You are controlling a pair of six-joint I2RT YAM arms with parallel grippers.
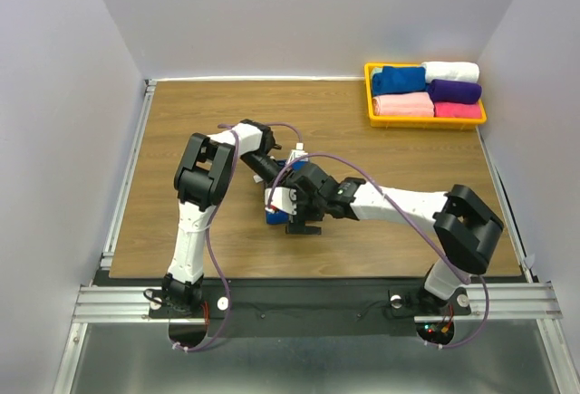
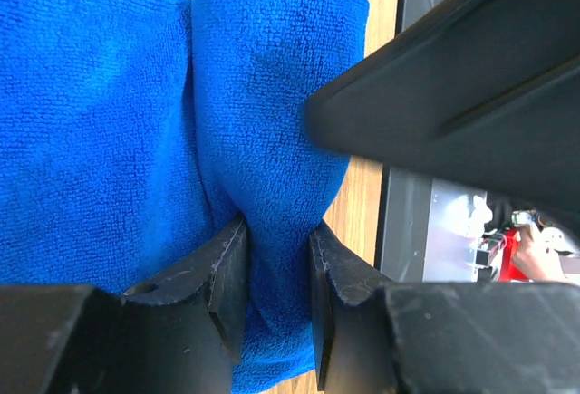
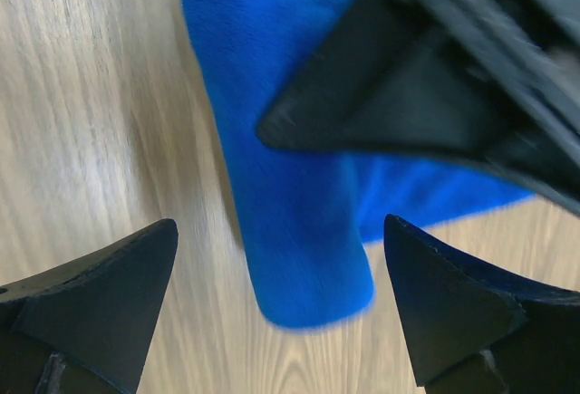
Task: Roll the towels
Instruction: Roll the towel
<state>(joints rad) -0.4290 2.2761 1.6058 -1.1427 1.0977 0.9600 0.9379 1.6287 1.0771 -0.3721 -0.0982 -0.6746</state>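
Observation:
A royal-blue towel [image 1: 275,216] lies at the middle of the wooden table, partly rolled, with a flat part beside the roll. In the left wrist view my left gripper [image 2: 276,231] is shut on the rolled fold of the towel [image 2: 263,95]. In the right wrist view my right gripper [image 3: 279,225] is open, its fingers on either side of the roll's end [image 3: 290,204] and not touching it. From above, both grippers meet over the towel: left [image 1: 276,195], right [image 1: 304,222]. A second blue towel [image 1: 397,80] lies rolled in the yellow bin.
A yellow bin [image 1: 370,104] at the table's far right corner holds rolled white [image 1: 450,71], purple [image 1: 454,91] and pink [image 1: 402,104] towels. Grey walls close in the table on three sides. A metal rail [image 1: 122,186] runs along the left edge.

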